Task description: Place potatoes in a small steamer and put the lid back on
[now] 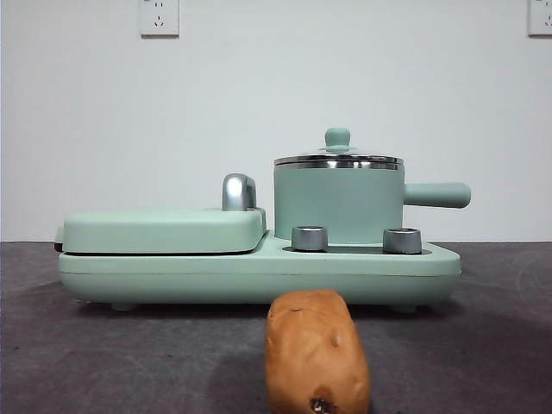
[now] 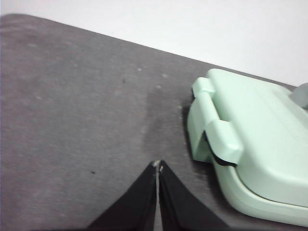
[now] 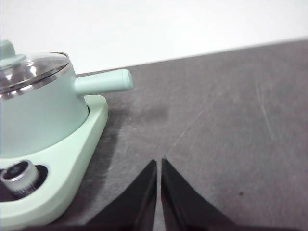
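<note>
The potato [image 1: 316, 352] lies on the dark table [image 1: 103, 354], in front of the cooker base [image 1: 259, 272] and apart from it, its dark-spotted end toward the front camera. The lid [image 1: 338, 158] is seated on the steamer [image 1: 338, 203], so nothing can be put in until it is lifted off.

A smooth, rounded potato could be squeezed out of a narrow grip and rolled toward the base or the near table edge. The small knob [image 3: 8, 52] could slip, and the glass lid could be dropped against the steel rim. The side handle [image 3: 103, 81] juts outward and could be clipped.

The left gripper [image 2: 158, 166] and right gripper [image 3: 159, 163] are both closed, holding nothing, over bare table at either end of the base. Open room is seen on both sides and in front.
</note>
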Robot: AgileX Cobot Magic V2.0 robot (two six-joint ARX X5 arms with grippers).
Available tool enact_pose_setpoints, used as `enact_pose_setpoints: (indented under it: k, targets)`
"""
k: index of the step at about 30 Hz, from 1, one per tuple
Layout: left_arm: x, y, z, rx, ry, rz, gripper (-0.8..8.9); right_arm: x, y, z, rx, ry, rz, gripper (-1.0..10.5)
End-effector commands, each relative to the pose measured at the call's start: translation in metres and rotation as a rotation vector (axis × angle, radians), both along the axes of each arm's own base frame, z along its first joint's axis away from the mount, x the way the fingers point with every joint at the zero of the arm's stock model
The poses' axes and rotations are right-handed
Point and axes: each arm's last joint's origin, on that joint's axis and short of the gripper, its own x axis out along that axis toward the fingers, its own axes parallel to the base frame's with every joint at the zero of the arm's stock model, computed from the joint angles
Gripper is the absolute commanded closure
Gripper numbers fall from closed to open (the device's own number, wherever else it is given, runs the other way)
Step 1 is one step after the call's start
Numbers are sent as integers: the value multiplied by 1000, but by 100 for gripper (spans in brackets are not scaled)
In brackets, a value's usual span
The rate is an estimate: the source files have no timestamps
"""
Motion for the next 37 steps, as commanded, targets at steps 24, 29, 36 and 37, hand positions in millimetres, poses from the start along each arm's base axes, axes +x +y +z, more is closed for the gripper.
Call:
enact_pose_setpoints:
  k: [24,29,36,37]
  targets:
    - [48,-27,153,-94,313,-477,808,16,21,146,151,176,620,934]
    - [69,-38,147,-86,381,-624,808,33,27,157,112,194,753,934]
    - [85,-42,134,-61,450,-645,808,47,29,152,115,248,759,933]
    - [86,-42,133,-61,455,-645,808,47,29,150,119,260,757,932]
